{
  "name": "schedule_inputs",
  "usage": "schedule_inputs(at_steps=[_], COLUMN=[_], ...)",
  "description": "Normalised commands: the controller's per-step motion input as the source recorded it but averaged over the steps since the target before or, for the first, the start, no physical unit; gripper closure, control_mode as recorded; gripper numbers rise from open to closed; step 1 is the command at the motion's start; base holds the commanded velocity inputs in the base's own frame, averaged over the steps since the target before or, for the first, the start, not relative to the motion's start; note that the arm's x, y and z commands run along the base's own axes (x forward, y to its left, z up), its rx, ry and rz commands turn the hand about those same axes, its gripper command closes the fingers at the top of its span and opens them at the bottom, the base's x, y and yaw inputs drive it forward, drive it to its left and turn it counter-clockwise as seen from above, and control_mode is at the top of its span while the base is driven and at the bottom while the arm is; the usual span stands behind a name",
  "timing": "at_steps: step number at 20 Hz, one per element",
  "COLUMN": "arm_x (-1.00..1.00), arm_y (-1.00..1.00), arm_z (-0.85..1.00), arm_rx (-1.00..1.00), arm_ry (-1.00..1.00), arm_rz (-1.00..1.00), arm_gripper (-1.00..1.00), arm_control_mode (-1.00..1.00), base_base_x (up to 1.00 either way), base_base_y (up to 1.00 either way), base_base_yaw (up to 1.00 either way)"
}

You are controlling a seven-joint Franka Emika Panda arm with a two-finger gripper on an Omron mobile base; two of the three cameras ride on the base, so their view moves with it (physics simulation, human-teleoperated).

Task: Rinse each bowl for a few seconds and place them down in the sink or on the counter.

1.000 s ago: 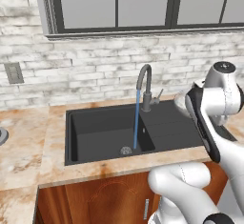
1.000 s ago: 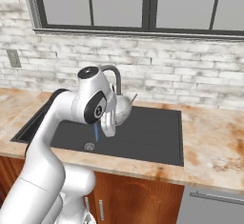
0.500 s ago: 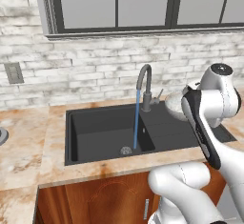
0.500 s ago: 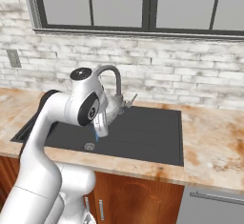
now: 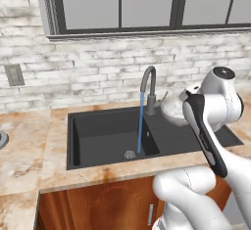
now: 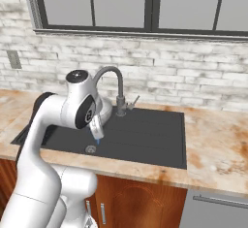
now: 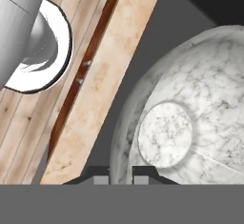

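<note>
A black sink (image 5: 108, 136) set in the marbled desk (image 5: 29, 146), its tap (image 5: 148, 84) running a thin stream (image 5: 140, 124) into the basin. Right of the tap, the tool (image 7: 120, 176) is clamped on the rim of a marbled bowl (image 7: 190, 123), carried above the sink's flat side section. The pinch is narrow and near one edge; a quick swing toward the water could tilt the bowl loose, or knock it against the tap.

I see a pale bowl (image 7: 190, 118) with grey marbled veining inside. Beside it the sink (image 5: 103, 136) is matte black, and the counter (image 6: 218, 149) around the sink is beige-orange with rusty patches.
</note>
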Motion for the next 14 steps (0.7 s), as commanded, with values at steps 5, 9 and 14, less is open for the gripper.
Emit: schedule_inputs(at_steps=[5, 9, 14], arm_x=[0.07, 0.14, 0.20], arm_y=[0.19, 0.04, 0.00], arm_z=[-0.07, -0.14, -0.14], arm_rx=[0.01, 0.01, 0.02], arm_ry=[0.00, 0.00, 0.00], arm_rz=[0.07, 0.07, 0.07], arm_gripper=[1.00, 1.00, 1.00], arm_control_mode=[-1.00, -1.00, -1.00], base_base_x=[0.00, 0.00, 0.00], base_base_y=[0.00, 0.00, 0.00], base_base_yaw=[0.00, 0.00, 0.00])
